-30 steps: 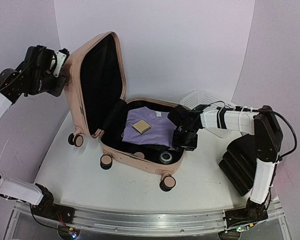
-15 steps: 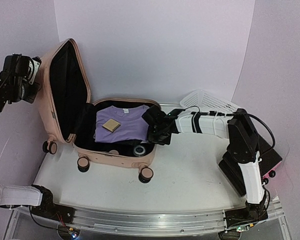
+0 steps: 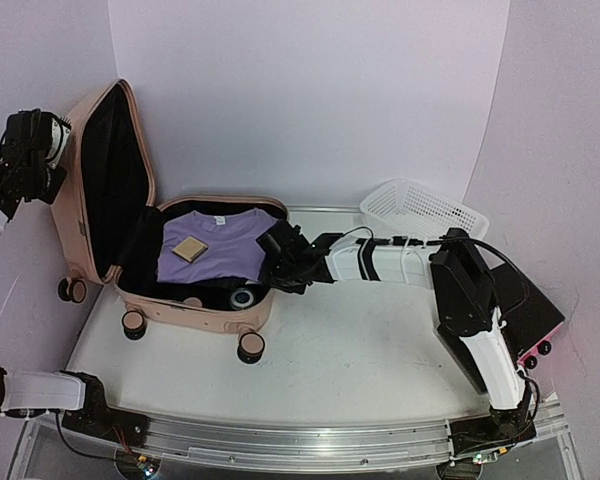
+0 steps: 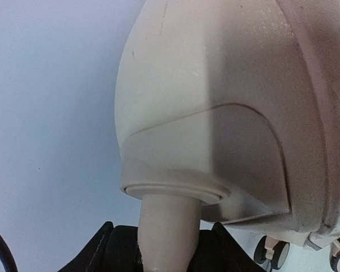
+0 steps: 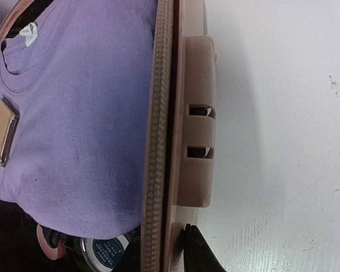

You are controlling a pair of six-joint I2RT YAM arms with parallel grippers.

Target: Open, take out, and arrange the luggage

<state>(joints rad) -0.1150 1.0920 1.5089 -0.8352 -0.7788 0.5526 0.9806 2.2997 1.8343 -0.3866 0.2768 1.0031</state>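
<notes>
Sliding further toward 9 o'clock since half a second ago, the pink hard-shell suitcase (image 3: pixel 198 314) is now lying open on the left part of the white table (image 3: pixel 370 345), and both arms are moving with it. Its lid is standing nearly upright at 9 o'clock, showing black lining. The left gripper (image 3: pixel 46 138) is reaching the lid's outer shell from 9 o'clock; in the left wrist view its black fingers are closing around a pink stub on that shell. The right gripper (image 3: pixel 280 262) is stretching in from 3 o'clock and pinching the lower half's rim, one finger (image 5: pixel 196 250) pressing the outside wall. A folded purple T-shirt (image 3: pixel 225 245) is lying inside with a tan square card (image 3: pixel 189 249) on top. A white mesh basket (image 3: pixel 420 210) is sitting at 2 o'clock, well apart.
</notes>
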